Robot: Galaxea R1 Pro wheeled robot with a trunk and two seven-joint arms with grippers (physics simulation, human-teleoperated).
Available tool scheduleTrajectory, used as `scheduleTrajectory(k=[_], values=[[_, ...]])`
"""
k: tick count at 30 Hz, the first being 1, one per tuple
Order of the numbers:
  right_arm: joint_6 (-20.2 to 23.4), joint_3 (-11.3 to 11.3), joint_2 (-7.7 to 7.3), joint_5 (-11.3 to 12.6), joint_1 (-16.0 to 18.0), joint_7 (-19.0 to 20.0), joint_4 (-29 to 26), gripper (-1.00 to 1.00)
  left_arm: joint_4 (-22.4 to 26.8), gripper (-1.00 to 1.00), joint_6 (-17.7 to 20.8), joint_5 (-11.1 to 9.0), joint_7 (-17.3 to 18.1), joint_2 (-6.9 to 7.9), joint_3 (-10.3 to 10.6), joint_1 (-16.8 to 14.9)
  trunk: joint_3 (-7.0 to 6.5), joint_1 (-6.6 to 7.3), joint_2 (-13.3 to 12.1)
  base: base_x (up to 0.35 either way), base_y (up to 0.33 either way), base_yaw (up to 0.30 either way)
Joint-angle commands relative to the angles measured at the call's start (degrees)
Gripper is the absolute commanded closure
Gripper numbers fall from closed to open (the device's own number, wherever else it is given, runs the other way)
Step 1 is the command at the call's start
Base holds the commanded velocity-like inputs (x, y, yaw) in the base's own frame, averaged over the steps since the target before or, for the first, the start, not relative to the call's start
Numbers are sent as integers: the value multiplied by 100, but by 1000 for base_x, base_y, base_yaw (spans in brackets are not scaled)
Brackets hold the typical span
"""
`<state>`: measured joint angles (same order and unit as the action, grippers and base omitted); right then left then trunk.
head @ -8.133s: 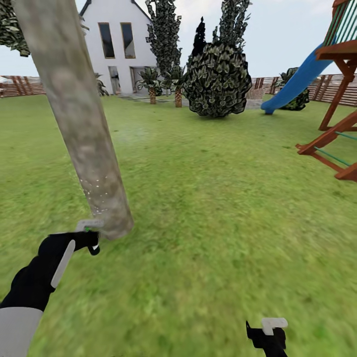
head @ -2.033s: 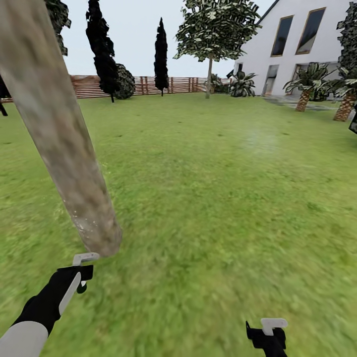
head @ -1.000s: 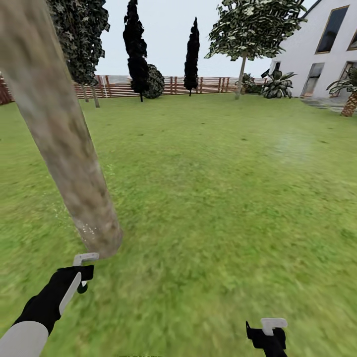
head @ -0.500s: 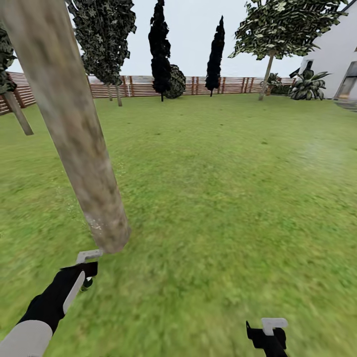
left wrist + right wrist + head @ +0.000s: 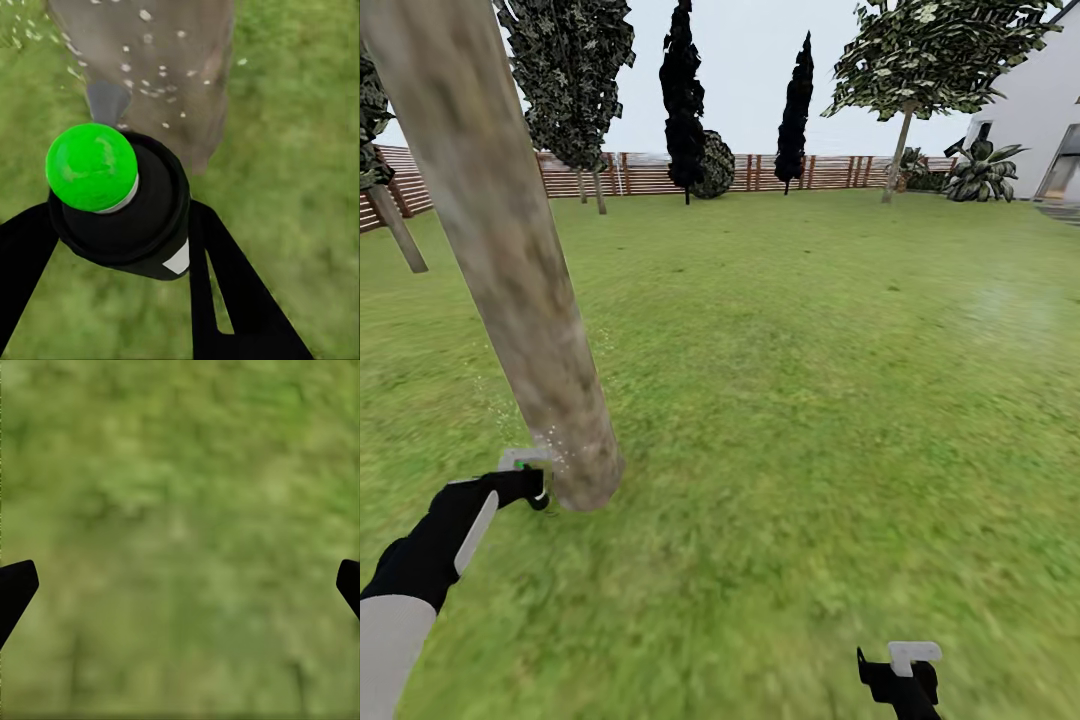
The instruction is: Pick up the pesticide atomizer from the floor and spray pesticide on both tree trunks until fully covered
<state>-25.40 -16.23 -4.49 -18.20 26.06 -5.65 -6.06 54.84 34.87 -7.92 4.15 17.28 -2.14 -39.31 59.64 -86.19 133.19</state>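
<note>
Home garden; grass lawn (image 5: 810, 380), wooden fence (image 5: 660, 172), conifers (image 5: 682, 90), white house (image 5: 1050, 120)

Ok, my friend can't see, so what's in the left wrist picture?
The left gripper holds the atomizer, dark with a bright green knob, pointed at a tree trunk. White spray specks dot the trunk, and grass lies around it.

A green lawn (image 5: 810, 400) is filling the ground and is stretching far back to a brown wooden fence (image 5: 640, 172). Two thin black conifers (image 5: 682, 90) are standing before the fence. At the far right, a white house (image 5: 1050, 110) is showing, with a spiky plant (image 5: 978, 170) near it. A pale grey sky (image 5: 750, 60) is giving flat light.
</note>
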Motion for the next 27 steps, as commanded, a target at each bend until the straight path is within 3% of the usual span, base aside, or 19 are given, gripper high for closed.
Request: scheduleTrajectory(k=[1, 3, 10, 11, 13, 15, 19, 22, 27], values=[[-18, -29, 0, -61, 4, -30, 8, -100, 30, 100, 38, -106, 21, 118, -10, 12, 5, 1, 2, 0, 0, 0], [-18, -29, 0, -61, 4, -26, 8, -100, 76, 100, 37, -132, 34, 204, -9, 49, 5, 1, 2, 0, 0, 0], [-18, -29, 0, -62, 4, -24, 8, -100, 412, 100, 45, -142, 42, 152, 11, 12, 5, 1, 2, 0, 0, 0], [-18, -28, 5, -61, 4, -24, 8, -100, 417, 100, 46, -132, 40, 180, -34, 7, 5, 1, 2, 0, 0, 0], [-18, -23, 9, -61, 4, -24, 8, -100, 426, 100, 47, -118, 48, 240, -492, 29, 5, 1, 2, 0, 0, 0], [-18, -26, 9, -61, 4, -24, 8, -100, 442, 100, 73, -96, 50, 235, -586, 44, 5, 1, 2, 0, 0, 4], [-18, -29, 9, -61, 4, -25, 8, -100, 455, 100, 194, -87, 46, 178, -616, 65, 5, 1, 2, 0, -84, 230], [-18, -29, 9, -61, 4, -26, 8, -100, 450, 100, 195, -84, 14, 171, -425, 64, 5, 1, 2, 0, -247, 132], [-18, -28, 9, -61, 4, -24, 8, -100, 432, 100, 187, -64, -24, 170, -392, 70, 5, 1, 2, 0, -269, 6]])
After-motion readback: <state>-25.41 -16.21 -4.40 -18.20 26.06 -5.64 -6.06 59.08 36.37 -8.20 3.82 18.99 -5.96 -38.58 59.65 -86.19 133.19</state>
